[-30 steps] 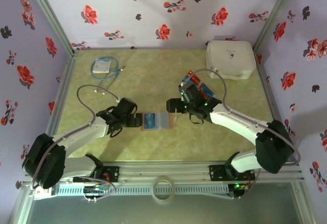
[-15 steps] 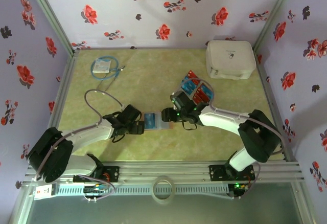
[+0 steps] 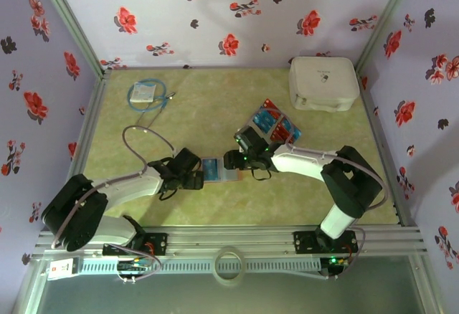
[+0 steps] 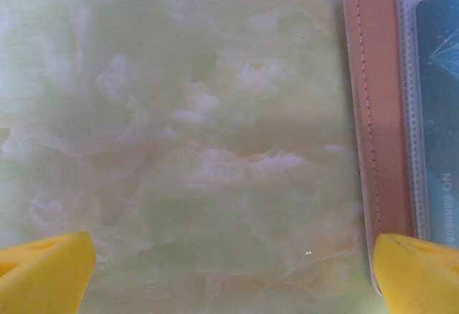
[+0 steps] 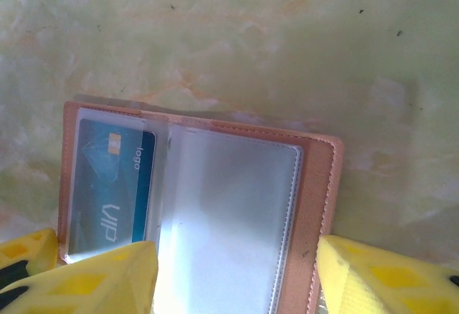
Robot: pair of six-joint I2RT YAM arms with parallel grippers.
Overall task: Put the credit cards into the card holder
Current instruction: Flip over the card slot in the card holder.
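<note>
card holder (image 3: 219,169): tan, lying open and flat on the bench (image 3: 179,124), between my two end effectors. one blue card (image 5: 115,185) sits in a clear pocket. the pocket beside it looks empty.

credit cards (image 3: 272,123): red and blue, in a loose heap past the card holder on my right arm's side, near it but apart.

left end effector (image 4: 233,269): jaws spread wide, gripping nothing. one yellow fingertip (image 4: 419,271) overlaps the card holder's outer edge, the other is well off it over bare bench.

right end effector (image 5: 240,278): jaws spread, gripping nothing, straddling the card holder's near edge.

white case (image 3: 323,83), cable packet (image 3: 147,93): well beyond the card holder, not needed.

risk, as i judge it: pinned at its edges only, the card holder could slide or fold shut. a thin card may catch on the pocket lip, or two may lift together from the heap.
</note>
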